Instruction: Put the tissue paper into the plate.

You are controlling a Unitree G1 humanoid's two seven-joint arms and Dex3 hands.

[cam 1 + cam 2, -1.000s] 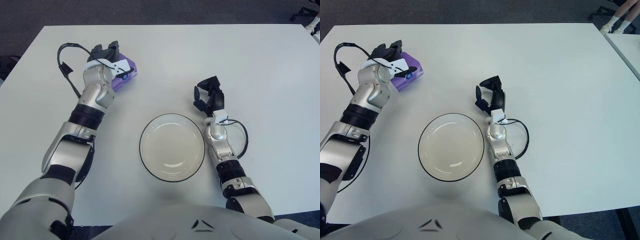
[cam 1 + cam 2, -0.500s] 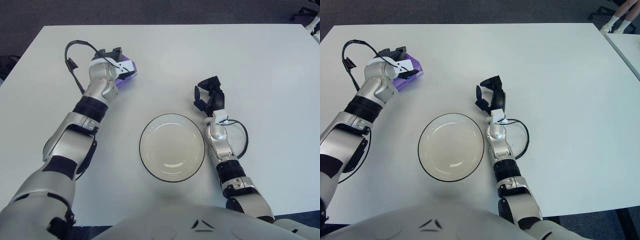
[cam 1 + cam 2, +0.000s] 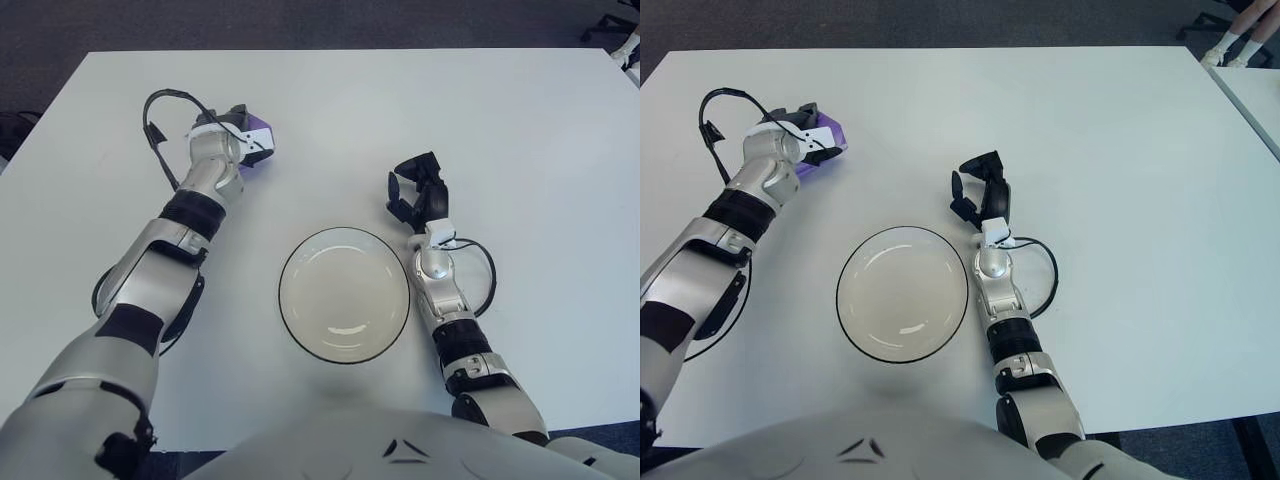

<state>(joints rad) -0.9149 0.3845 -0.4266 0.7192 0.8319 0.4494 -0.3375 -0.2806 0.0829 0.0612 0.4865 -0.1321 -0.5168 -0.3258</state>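
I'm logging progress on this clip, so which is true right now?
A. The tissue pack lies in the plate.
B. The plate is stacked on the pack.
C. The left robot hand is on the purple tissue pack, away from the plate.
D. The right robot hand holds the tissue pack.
C: the left robot hand covers the purple tissue pack at the table's far left, while the plate sits bare and the right robot hand shows beside it, holding nothing.

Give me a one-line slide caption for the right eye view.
Left hand on the purple tissue pack, far left of the empty plate; right hand idle beside the plate's right.
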